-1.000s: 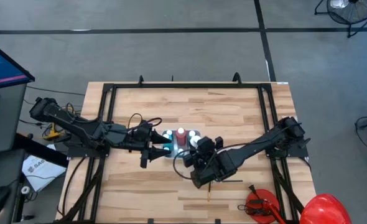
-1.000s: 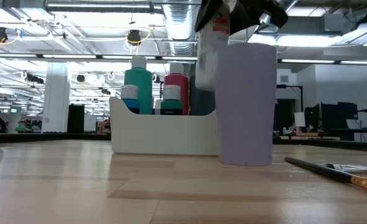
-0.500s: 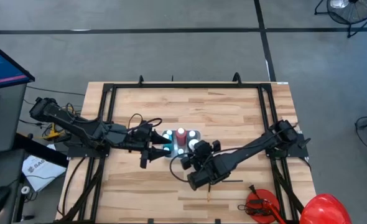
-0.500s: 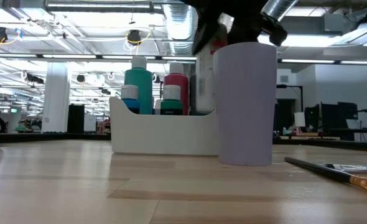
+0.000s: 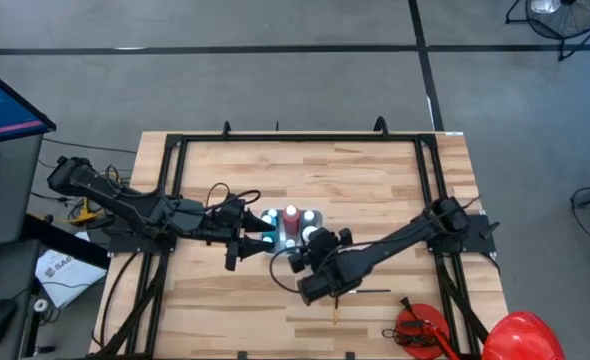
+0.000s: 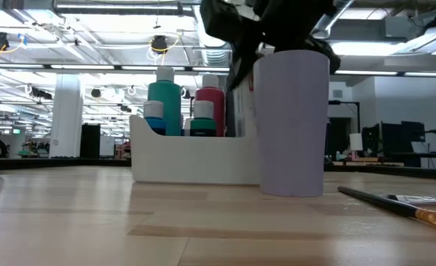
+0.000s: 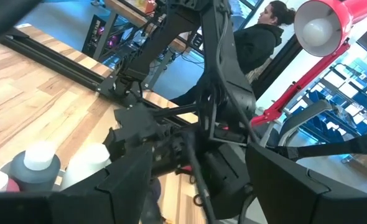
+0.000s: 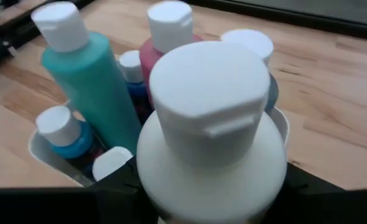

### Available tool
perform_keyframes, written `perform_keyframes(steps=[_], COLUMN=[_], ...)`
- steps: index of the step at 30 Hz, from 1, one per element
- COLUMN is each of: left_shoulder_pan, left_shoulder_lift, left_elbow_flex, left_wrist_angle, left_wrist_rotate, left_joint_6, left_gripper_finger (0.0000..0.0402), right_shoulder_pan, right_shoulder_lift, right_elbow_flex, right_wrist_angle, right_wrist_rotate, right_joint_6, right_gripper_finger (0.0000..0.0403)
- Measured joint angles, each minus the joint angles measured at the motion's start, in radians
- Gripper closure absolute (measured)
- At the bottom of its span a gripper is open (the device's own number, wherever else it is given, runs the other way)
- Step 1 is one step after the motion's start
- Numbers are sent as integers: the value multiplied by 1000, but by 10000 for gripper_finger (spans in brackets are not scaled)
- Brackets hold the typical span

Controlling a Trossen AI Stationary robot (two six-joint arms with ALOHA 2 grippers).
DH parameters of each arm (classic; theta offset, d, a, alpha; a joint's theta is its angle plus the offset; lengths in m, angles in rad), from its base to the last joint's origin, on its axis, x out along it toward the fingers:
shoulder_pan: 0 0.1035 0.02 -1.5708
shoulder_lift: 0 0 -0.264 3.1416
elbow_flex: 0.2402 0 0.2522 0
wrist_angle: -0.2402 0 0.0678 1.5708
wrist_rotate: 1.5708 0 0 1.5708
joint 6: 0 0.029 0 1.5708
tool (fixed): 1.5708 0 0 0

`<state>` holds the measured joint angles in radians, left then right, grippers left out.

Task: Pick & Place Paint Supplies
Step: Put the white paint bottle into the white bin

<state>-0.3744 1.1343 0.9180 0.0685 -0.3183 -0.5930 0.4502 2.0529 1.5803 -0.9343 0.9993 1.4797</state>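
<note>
Your right gripper (image 5: 310, 243) clasps a white bottle (image 8: 211, 134) upright, cap up, lowered into the white caddy (image 6: 192, 157) of paint bottles on the table (image 5: 375, 180); the left gripper (image 5: 258, 240), fingers parted and empty, waits beside the caddy.

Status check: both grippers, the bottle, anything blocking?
Right gripper shut on white bottle, in the white caddy. Left gripper beside caddy, holding nothing visible. Caddy crowded with bottles; teal bottle close.

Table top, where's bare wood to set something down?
Free: the table's far strip behind the white caddy, and the near-left corner. Crowded: the middle, where the left pincer and right pincer meet over the caddy; brushes lie near-right.
</note>
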Motion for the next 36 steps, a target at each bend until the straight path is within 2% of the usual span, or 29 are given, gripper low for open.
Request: perform_keyframes(steps=[36], left_shoulder_pan=[0], left_shoulder_lift=[0], left_elbow_flex=[0], left_wrist_angle=[0], left_wrist_rotate=[-4], left_joint_6=[0], left_gripper_finger=[152], right_shoulder_pan=[-21], right_shoulder_lift=[-2], right_elbow_flex=[2], right_wrist_angle=[0], right_wrist_rotate=[0], right_joint_6=[-11], right_gripper_finger=[230])
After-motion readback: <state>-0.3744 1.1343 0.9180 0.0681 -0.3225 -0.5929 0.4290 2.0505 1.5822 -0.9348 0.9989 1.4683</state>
